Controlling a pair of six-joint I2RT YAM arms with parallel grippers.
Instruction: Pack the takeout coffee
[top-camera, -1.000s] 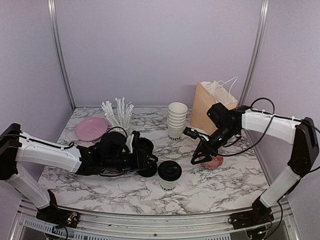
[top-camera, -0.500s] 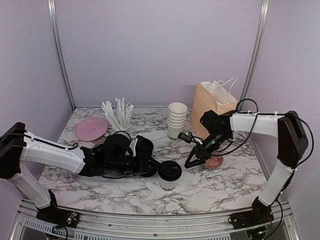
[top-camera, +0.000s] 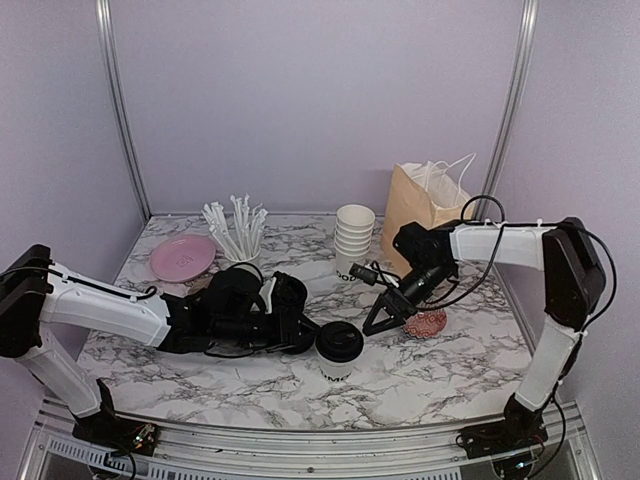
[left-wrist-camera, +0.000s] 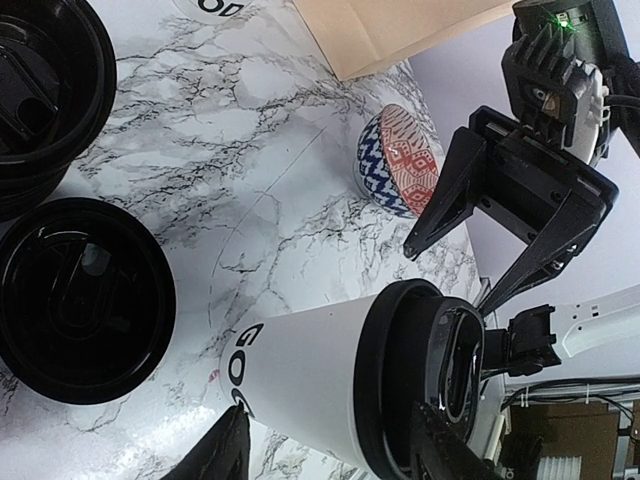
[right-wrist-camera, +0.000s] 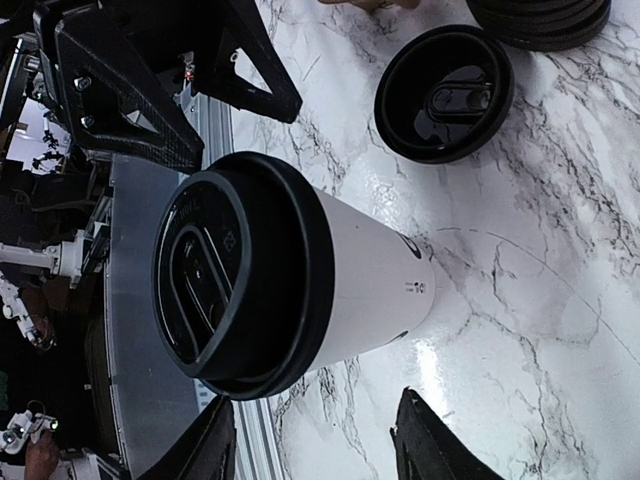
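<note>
One white paper cup with black lettering and a black plastic lid (top-camera: 340, 347) is recorded upright on the white marble-patterned table (top-camera: 440, 375), at about 6 o'clock from the table's middle and near the front edge. It is outside the brown paper bag with white handles (top-camera: 425, 205), which stands at 1 o'clock from the cup, toward the back right corner. The left pincer (top-camera: 312, 338) is noted at 9 o'clock of the cup, just beside it. Its fingers are partly open, released, and nothing is gripped. In the left wrist view the cup is framed between the two fingertips. In the right wrist view those fingers appear clear of the lid. The right pincer (left-wrist-camera: 446, 281) is found at 1 o'clock of the cup, near it but apart, likewise released, with its jaws splayed in a V and pointed down at the table. A small round bowl with a red and blue pattern (top-camera: 428, 322) lies just beside the right pincer, at 3 o'clock of it. A loose black plastic lid (left-wrist-camera: 80, 300) lies flat on the table near the cup, next to a stack of black lids (left-wrist-camera: 45, 90). Further back are observed a stack of lidless white paper cups (top-camera: 353, 240) at 12 o'clock of the lidded cup, a white cup holding white paper-wrapped straws (top-camera: 238, 235) at 10 o'clock, and a round pink plate (top-camera: 183, 257) beyond that, toward 9 o'clock.
</note>
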